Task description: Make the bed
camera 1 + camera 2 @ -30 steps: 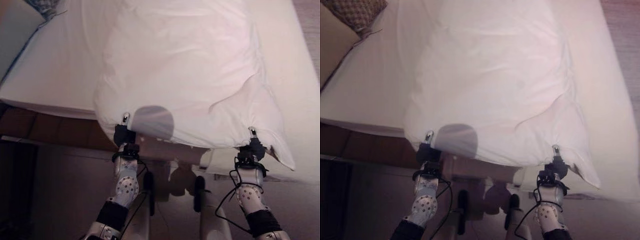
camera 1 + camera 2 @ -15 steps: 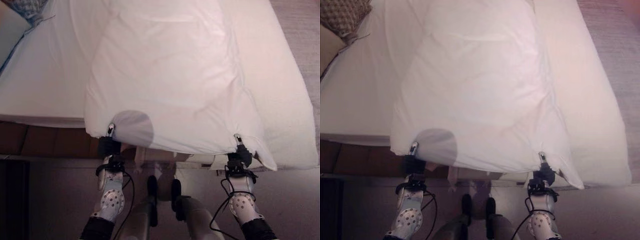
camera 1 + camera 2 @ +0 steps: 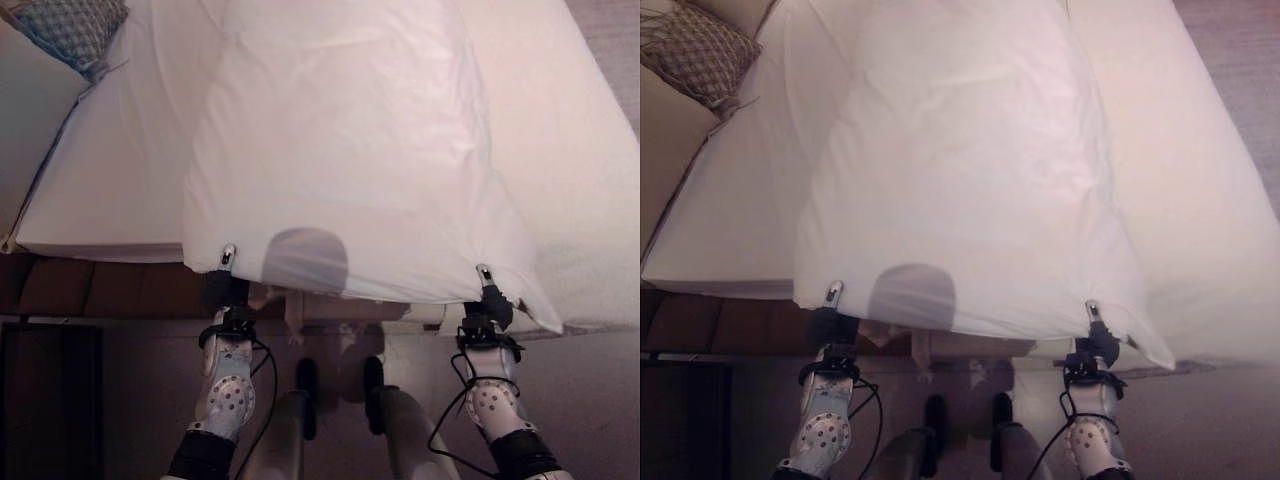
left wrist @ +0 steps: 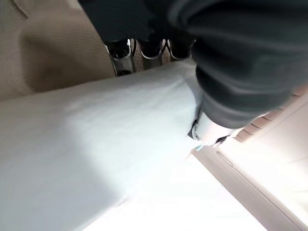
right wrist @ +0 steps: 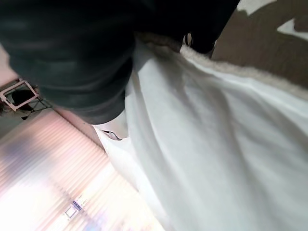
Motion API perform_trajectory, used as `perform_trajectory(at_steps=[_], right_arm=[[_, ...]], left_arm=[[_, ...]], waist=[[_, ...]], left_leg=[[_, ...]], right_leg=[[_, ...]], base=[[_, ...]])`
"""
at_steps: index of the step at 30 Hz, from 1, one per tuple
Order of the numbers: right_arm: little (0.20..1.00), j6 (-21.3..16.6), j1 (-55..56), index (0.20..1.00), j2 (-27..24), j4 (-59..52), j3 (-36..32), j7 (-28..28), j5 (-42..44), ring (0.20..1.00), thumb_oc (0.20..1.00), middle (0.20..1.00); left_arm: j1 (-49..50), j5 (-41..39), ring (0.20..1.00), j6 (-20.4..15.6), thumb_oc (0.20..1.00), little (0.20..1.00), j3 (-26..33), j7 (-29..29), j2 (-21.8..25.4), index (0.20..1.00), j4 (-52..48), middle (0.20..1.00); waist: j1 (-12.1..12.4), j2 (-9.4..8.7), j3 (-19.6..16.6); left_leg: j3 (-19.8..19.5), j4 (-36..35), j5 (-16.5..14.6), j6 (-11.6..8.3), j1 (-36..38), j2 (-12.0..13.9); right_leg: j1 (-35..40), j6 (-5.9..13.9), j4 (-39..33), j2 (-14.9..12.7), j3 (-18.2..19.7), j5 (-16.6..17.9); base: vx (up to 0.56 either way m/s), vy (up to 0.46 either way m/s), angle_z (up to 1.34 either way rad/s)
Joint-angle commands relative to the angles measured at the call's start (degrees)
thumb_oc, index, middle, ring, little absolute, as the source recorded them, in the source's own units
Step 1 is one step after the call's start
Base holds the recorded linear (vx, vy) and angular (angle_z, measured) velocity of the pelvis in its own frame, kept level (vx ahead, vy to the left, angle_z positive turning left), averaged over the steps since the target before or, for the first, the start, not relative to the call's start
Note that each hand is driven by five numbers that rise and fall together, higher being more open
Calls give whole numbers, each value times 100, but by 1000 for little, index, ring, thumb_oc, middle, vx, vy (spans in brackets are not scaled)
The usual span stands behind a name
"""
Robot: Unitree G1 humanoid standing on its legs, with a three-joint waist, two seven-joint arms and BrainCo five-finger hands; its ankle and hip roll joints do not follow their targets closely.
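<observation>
In the left eye view, you have the duvet (image 3: 350,150) lying down the middle of the bed (image 3: 110,170), its near edge hanging just past the foot. Your left hand (image 3: 226,268) has the near left corner and your right hand (image 3: 487,290) the near right corner, a thumb showing over the cloth at each. The long axis runs straight away from you toward the head of the bed, where a patterned cushion (image 3: 70,28) sits at the far left.

The right eye view shows the same lie: the duvet covers the middle strip, with bare sheet on either side and more of it to the right.

In the left wrist view, your fingers (image 4: 120,53) are curled under the hem and the thumb is clamped on top, so that corner is pinched.

In the right wrist view, the cloth runs under the dark cover, and what little shows looks like a pinch too.

Judge it soft, light and limp. It will billow and sag between your hands, and may slide from a shallow pinch. Hold right at the corners, where the hem is doubled.
</observation>
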Motion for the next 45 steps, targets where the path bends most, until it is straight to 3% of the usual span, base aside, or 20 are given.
perform_trajectory(at_steps=[1,2,4,6,7,8,9,10,11,12,13,15,17,22,28,30,32,36,39,45], right_arm=[[200,-538,-34,200,-185,-100,-513,-265,-263,200,200,200],[200,-538,-36,200,-183,-101,-514,-269,-267,200,200,200],[200,-523,-89,200,-154,-157,-519,-337,-375,200,200,200],[200,-505,-99,200,-116,-255,-632,-427,-522,200,200,200],[200,-442,-133,200,-106,-181,-605,-452,-558,200,200,200],[200,-442,-132,200,-106,-180,-605,-453,-559,200,200,200],[200,-422,-218,200,-62,-114,-573,-412,-666,200,200,200],[200,-351,-250,200,-53,-86,-546,-399,-780,200,200,200],[200,-339,-312,200,-74,60,-481,-358,-695,200,200,200],[200,-342,-318,200,-78,70,-480,-349,-687,200,200,200],[200,-288,-318,200,-83,160,-427,-308,-722,200,200,200],[200,-264,-331,200,-66,276,-428,-286,-708,200,200,200],[200,-234,-270,200,-140,424,-431,-261,-763,200,200,200],[200,-51,-103,200,-101,1079,-526,-262,-731,200,200,200],[200,287,81,200,-60,2301,-527,-328,-972,200,200,200],[200,286,77,200,-62,2307,-527,-323,-968,200,200,200],[200,481,15,200,-37,3349,-424,-213,-1077,200,200,200],[200,718,-128,200,-74,4444,-317,-72,-1344,200,200,200],[200,979,-284,200,-131,5276,-35,-48,-2212,200,200,200],[200,1067,-249,200,-102,5516,50,133,-2446,200,200,200]], left_arm=[[12,424,200,-633,200,200,462,78,221,200,-579,200],[9,426,200,-634,200,200,462,81,223,200,-578,200],[-108,470,200,-662,200,200,419,145,341,200,-564,200],[-210,647,200,-653,200,200,349,168,444,200,-470,200],[-110,557,200,-651,200,200,301,73,451,200,-518,200],[-108,556,200,-651,200,200,301,72,451,200,-519,200],[15,693,200,-635,200,200,374,49,539,200,-562,200],[152,777,200,-590,200,200,441,64,610,200,-613,200],[229,724,200,-591,200,200,473,80,600,200,-576,200],[229,723,200,-591,200,200,475,79,599,200,-575,200],[178,738,200,-604,200,200,517,177,558,200,-462,200],[138,815,200,-597,200,200,625,271,512,200,-357,200],[140,835,200,-590,200,200,645,341,427,200,-98,200],[277,330,200,-475,200,200,745,436,86,200,724,200],[329,148,200,-172,200,200,777,506,-116,200,1997,200],[323,143,200,-174,200,200,779,499,-116,200,2005,200],[50,345,200,61,200,200,829,494,-231,200,3464,200],[-155,535,200,207,200,200,831,412,-292,200,4589,200],[-486,1308,200,437,200,200,940,372,-127,200,5932,200],[-473,1539,200,448,200,200,1094,289,-79,200,6417,200]], waist=[[105,116,-360],[103,114,-360],[62,92,-299],[-36,121,-214],[-67,189,-253],[-68,188,-253],[-39,191,-242],[32,183,-235],[6,137,-252],[11,134,-242],[-32,81,-238],[-17,47,-183],[-87,73,-77],[-15,29,3],[-59,19,-98],[-66,21,-99],[-61,56,-151],[-53,84,-169],[-60,74,-170],[-55,59,-207]], left_leg=[[375,-1100,1016,-64,282,60],[372,-1080,1005,-61,270,55],[470,-756,765,-34,83,-189],[707,250,272,60,-316,-734],[844,434,52,204,-343,-952],[845,438,49,207,-343,-956],[989,469,-68,272,-300,-998],[1135,481,-115,291,-230,-962],[1190,259,-76,372,-114,-1041],[1197,243,-75,369,-93,-1039],[1240,185,-56,385,-53,-1099],[1311,120,-67,398,40,-1173],[1243,166,-87,422,87,-1221],[1318,300,-70,437,-4,-1121],[1213,-158,226,332,30,-1001],[1206,-167,233,331,32,-1002],[1131,-492,416,267,121,-932],[1128,-550,446,258,137,-915],[1130,-521,420,254,153,-918],[1134,-400,321,274,159,-948]], right_leg=[[180,910,-647,-334,149,481],[182,914,-654,-338,147,484],[229,1106,-946,-696,215,735],[517,1267,-1469,-1278,293,1201],[681,1223,-1812,-1558,251,1468],[693,1226,-1832,-1561,248,1478],[684,1215,-1963,-1660,101,1801],[676,1191,-1950,-1618,-245,1773],[566,1090,-1757,-1300,-335,1479],[559,1087,-1725,-1300,-323,1457],[464,1050,-1671,-1042,-280,1350],[370,1002,-1600,-821,-273,1218],[252,974,-1352,-642,167,1099],[64,1032,-1143,-590,226,1089],[225,1008,-1510,-525,-81,1099],[228,1007,-1516,-525,-89,1101],[289,1002,-1656,-498,-212,1121],[308,998,-1680,-498,-265,1126],[326,999,-1635,-497,-253,1111],[338,1003,-1509,-505,-240,1054]], base=[[52,424,-18],[10,470,-19],[8,434,-15],[126,708,24],[139,621,67],[133,572,86],[83,344,46],[97,504,2],[63,306,-78],[27,244,-84],[23,154,-76],[26,148,-33],[4,57,-9],[-28,-66,-4],[9,-125,5],[8,-46,12],[27,-92,4],[20,-18,12],[3,2,1],[14,15,4]])
